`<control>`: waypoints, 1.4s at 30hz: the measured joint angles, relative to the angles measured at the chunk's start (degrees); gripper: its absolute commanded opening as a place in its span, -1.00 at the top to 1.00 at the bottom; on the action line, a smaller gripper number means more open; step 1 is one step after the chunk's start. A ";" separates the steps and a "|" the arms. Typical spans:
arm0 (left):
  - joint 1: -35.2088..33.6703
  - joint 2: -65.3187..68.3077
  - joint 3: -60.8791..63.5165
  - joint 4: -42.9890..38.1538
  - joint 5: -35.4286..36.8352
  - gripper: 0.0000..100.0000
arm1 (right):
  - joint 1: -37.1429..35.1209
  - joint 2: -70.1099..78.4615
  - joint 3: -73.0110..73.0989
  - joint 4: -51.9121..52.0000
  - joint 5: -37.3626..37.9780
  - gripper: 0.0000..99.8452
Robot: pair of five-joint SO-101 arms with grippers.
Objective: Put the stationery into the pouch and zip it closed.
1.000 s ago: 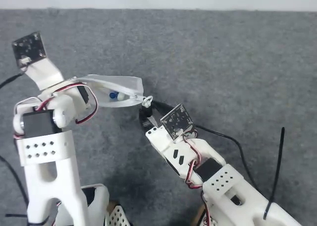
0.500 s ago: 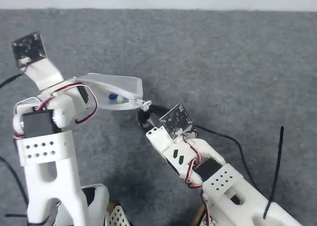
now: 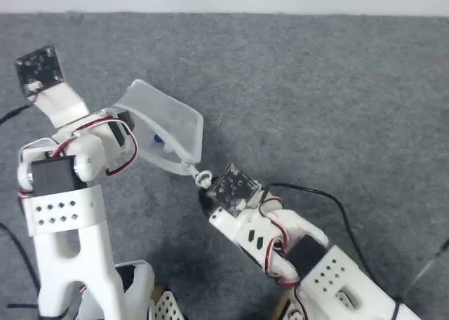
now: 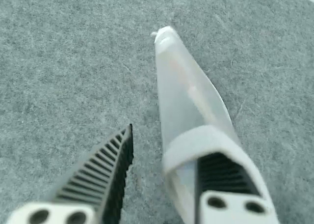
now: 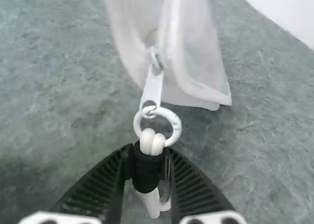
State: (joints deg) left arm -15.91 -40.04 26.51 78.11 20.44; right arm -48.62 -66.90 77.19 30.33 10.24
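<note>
Pinching the zip pull (image 5: 156, 123), your right fingers (image 5: 100, 182) have tugged the pouch (image 3: 172, 127) aslant on your spread left fingers (image 4: 105, 175), seemingly closing it.

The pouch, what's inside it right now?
Through the translucent pouch a small blue item shows; the left wrist view hints at a long pale orange shape. The frosted wall hides what they are. The right tool grips the zip pull.

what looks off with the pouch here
The pouch hangs tilted and looks slipped over one jaw of the open left gripper rather than clamped, while the right gripper grips its zipper pull.
</note>
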 measured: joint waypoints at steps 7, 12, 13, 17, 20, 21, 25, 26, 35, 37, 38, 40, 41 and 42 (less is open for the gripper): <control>0.26 0.00 0.00 -1.76 -3.43 0.59 | -2.64 -4.92 0.00 5.80 2.90 0.99; 1.32 0.00 0.00 -3.25 -6.95 0.53 | -2.90 -7.56 0.00 8.35 2.90 0.99; 2.11 0.00 0.00 -3.43 -7.56 0.51 | -2.90 -8.00 0.00 8.97 2.90 0.99; 6.07 0.00 0.00 -3.60 -11.34 0.49 | -2.90 -10.90 0.00 11.87 2.90 0.99; 9.32 0.00 0.00 -3.96 -14.33 0.49 | -2.99 -14.24 0.00 14.86 2.90 0.99; 10.46 0.00 0.00 -4.57 -15.74 0.49 | -2.99 -15.56 0.00 15.91 2.90 0.99; 14.77 0.00 0.00 -6.07 -21.45 0.49 | -2.99 -22.33 0.00 20.13 2.90 0.99; 15.91 0.00 0.00 -6.42 -23.03 0.49 | -2.99 -24.44 0.00 21.27 2.90 0.99; 23.91 0.00 0.00 -10.11 -32.00 0.49 | -3.08 -35.87 0.62 29.36 3.34 0.99; 25.41 0.00 0.00 -10.46 -32.97 0.49 | -2.99 -35.87 0.62 29.45 3.34 0.99; 26.29 0.00 0.00 -10.46 -33.76 0.49 | -3.08 -36.04 0.62 29.63 3.34 0.99; 28.31 0.00 0.18 -10.46 -35.60 0.49 | -3.16 -35.87 0.62 29.71 3.34 0.99; 29.19 0.00 0.70 -10.46 -36.57 0.49 | -2.99 -35.87 0.62 29.71 3.34 0.99; 30.24 0.00 1.23 -10.46 -37.36 0.49 | -2.99 -35.87 0.62 29.71 3.34 0.99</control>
State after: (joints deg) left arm 14.33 -40.04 27.74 67.65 -16.92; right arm -51.60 -102.77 77.80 60.04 13.58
